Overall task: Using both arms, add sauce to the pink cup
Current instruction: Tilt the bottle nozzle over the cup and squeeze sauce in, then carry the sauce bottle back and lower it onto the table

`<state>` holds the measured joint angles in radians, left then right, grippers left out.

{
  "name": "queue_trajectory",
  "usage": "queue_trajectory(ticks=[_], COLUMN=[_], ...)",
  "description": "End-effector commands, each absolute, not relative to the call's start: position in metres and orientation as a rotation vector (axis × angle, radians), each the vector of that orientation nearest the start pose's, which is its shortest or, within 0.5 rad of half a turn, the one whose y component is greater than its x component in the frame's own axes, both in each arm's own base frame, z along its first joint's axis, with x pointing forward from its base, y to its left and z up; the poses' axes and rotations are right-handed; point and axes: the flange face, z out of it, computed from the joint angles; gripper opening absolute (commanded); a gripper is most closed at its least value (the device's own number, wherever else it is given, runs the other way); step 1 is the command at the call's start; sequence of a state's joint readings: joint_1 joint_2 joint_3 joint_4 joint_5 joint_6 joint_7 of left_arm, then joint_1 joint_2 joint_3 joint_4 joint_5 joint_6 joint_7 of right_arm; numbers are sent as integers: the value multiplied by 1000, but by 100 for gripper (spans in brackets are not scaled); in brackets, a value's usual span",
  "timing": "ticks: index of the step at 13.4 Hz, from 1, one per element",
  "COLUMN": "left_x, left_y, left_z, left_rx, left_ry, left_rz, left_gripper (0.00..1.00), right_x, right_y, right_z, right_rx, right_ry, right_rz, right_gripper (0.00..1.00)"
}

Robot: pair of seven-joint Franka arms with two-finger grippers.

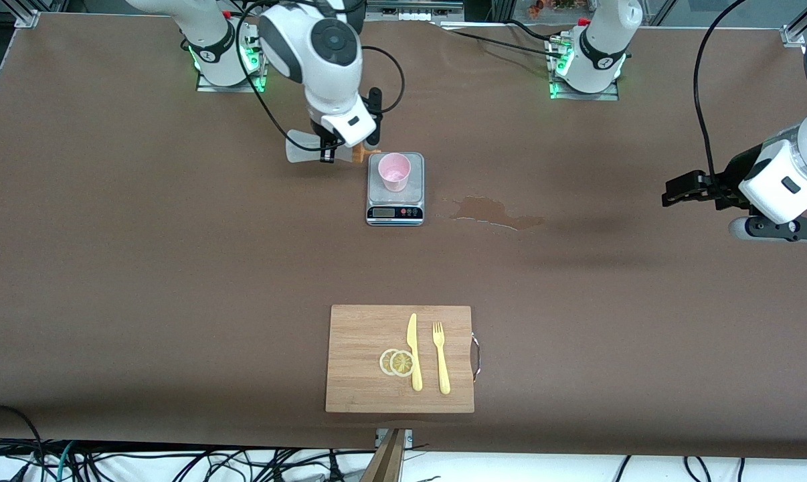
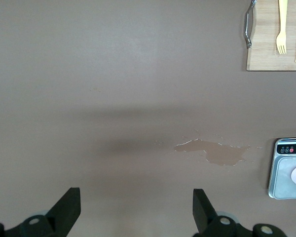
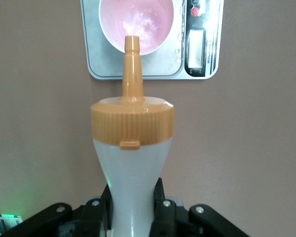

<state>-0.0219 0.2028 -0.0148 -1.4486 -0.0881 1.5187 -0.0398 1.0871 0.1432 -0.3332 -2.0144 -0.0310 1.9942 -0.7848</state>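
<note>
Nearest the camera, a cutting board (image 1: 399, 358) is sitting unused. Over the surface (image 1: 142, 268) beside the scale-borne pink cup (image 1: 394, 171), the right hand (image 1: 328, 148) is gripping the sauce (image 1: 308, 148) sideways; soft and light, it is best squeezed mid-body. The left hand (image 1: 674, 193) is waiting open.

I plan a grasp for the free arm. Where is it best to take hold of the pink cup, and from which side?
Probably grip the pink cup around its side wall, below the round rim, coming from the left arm's end of the table. It stands upright on the scale, has no handle, and the sauce bottle in the right gripper occupies the other side.
</note>
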Motion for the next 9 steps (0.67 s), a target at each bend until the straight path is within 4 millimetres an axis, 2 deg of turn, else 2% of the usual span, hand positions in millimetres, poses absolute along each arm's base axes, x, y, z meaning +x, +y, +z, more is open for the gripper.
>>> queue_trajectory(ticks=[1, 3, 6, 9], left_x=[608, 608, 608, 608], left_y=[-29, -29, -29, -29], left_z=[565, 565, 565, 564], left_rx=[-3215, -3216, -3216, -3216], left_ry=[-12, -12, -12, -13], left_rz=[218, 218, 218, 220], left_gripper=[100, 100, 100, 100], right_x=[417, 438, 479, 506], right_y=[365, 342, 282, 226], right_z=[388, 395, 406, 407], right_rx=[-2236, -2153, -2005, -1902], right_ry=[-2193, -2119, -2009, -1914], right_rz=[150, 82, -83, -215], right_gripper=[15, 15, 15, 15])
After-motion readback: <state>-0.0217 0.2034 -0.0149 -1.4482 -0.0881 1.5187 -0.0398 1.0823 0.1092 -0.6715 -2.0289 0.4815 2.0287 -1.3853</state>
